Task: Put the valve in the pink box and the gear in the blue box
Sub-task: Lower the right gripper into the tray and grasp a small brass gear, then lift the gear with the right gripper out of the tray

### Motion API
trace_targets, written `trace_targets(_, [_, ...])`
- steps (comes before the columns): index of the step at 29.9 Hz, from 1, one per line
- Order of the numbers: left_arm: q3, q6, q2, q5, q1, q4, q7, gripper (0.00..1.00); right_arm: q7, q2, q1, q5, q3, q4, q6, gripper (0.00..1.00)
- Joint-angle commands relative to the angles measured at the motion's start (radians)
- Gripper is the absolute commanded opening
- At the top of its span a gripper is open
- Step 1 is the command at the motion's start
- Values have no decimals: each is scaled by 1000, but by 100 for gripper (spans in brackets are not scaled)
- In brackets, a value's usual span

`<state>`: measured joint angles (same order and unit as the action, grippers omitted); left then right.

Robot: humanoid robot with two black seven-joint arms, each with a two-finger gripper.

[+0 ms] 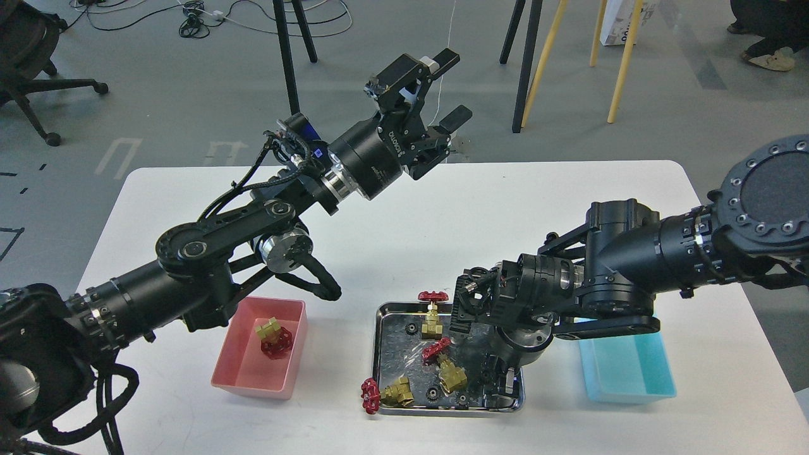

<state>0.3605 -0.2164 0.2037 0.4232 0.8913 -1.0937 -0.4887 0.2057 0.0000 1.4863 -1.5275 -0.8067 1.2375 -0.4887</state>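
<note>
Steel tray (387, 316) on white table (442, 208); chair (31, 57), cables (196, 16), tripod legs (294, 38) on floor behind.

Bright even overhead light, sharp focus, soft shadows on the white table (404, 208), glare in the steel tray (387, 328)

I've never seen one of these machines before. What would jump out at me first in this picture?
Two big black arms reach over a white table: the left gripper hangs high with its fingers spread and empty, and the right gripper dips over a shiny steel tray at the centre. The tray holds three brass valves with red handwheels; a fourth valve lies in the pink box to the left. A blue box sits to the right.
</note>
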Motion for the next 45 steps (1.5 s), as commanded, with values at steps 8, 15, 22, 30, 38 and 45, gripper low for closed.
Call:
trace_targets(8, [0,-3,2,0,0,0,0,89,3,0,-32,3,1,-30,0,54])
trace_targets(15, [0,-4,2,0,0,0,0,89,8,0,-26,7,9,-27,0,54])
trace_targets(22, [0,-4,3,0,0,0,0,90,9,0,-24,9,21,-21,0,53])
trace_targets(30, [0,-4,3,-1,0,0,0,90,9,0,-34,9,20,-26,0,47])
trace_targets(38, [1,-4,3,-1,0,0,0,90,11,0,-44,9,20,-29,0,39])
trace_targets(45, [1,-4,3,-1,0,0,0,90,12,0,-46,9,20,-29,0,30])
